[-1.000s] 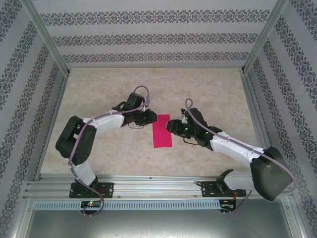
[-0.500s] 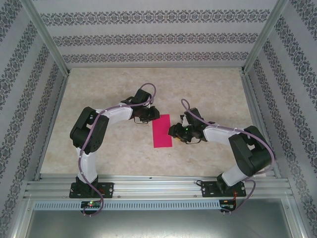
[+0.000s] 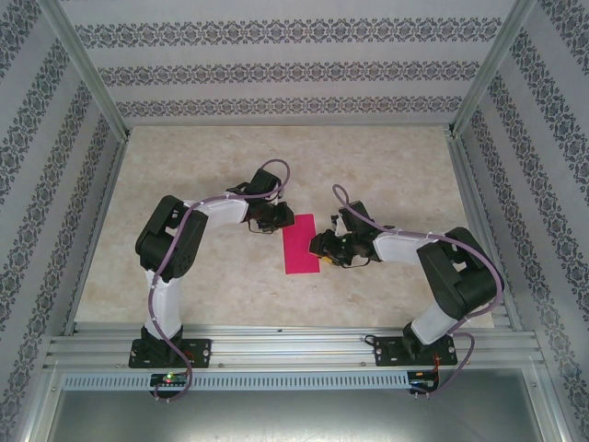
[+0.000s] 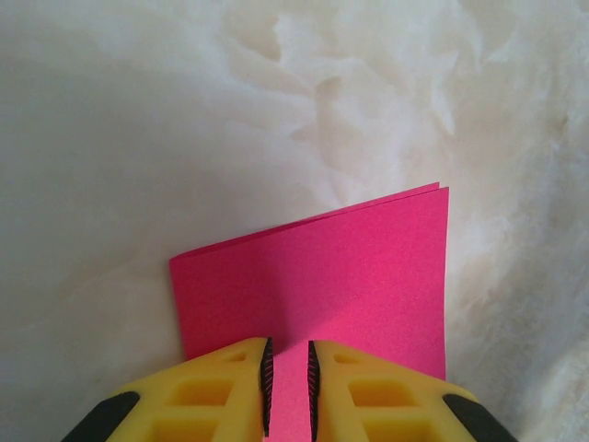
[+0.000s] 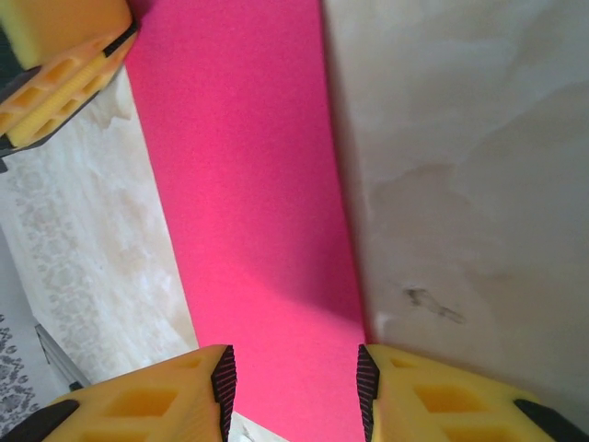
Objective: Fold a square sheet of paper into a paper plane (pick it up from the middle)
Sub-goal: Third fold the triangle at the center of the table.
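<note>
- The square sheet of paper (image 3: 300,244) lies flat at the centre of the top view, on the pale marbled table (image 3: 396,175). It now reads as a narrow upright rectangle, not a square.
- In the left wrist view the sheet (image 4: 340,276) shows two layers along its far edge, slightly offset. I judge that it is already folded in half.
- No diagonal corner folds, point or centre ridge are visible. By my reckoning only the first fold is done, and the nose and wing folds are all left.
- The left gripper (image 3: 279,221) sits at the sheet's upper left edge in the top view. In its own camera the gripper (image 4: 287,378) has its jaws narrowed to a thin slit, with pink showing through the gap. The paper looks flat beneath them rather than pinched.
- The right gripper (image 3: 318,247) is at the sheet's right edge, lower down. In its wrist view the gripper (image 5: 293,382) has its jaws moderately apart over the pink strip (image 5: 248,184), holding nothing.
- The left gripper's yellow fingers (image 5: 55,74) appear at the upper left of that frame, beside the paper's far end.
</note>
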Tool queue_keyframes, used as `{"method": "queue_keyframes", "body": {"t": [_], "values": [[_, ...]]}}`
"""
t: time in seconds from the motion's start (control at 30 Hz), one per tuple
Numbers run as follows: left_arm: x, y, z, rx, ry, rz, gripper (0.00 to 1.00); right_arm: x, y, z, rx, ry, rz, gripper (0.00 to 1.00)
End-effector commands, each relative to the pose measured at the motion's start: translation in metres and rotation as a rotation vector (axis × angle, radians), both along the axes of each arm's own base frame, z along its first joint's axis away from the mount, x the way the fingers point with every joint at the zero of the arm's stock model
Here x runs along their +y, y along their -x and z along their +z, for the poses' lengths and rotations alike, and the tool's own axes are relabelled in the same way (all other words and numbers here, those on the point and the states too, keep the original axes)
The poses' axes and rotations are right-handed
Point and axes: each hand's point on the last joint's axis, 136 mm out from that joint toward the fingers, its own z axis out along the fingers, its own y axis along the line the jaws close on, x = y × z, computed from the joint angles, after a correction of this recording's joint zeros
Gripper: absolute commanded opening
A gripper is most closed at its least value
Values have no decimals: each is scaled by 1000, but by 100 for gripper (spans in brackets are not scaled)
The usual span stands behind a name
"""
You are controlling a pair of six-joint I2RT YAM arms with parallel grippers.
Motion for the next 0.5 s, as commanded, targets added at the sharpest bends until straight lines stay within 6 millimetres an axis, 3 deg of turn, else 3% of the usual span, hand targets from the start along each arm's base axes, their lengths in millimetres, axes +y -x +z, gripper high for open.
{"method": "queue_keyframes", "body": {"t": [0.0, 0.47], "values": [[6, 5, -11, 30, -9, -11, 21, 7, -1, -5, 26, -21, -10, 40], [1, 7, -1, 8, 33, -44, 23, -26, -1, 6, -43, 124, -65, 44]]}}
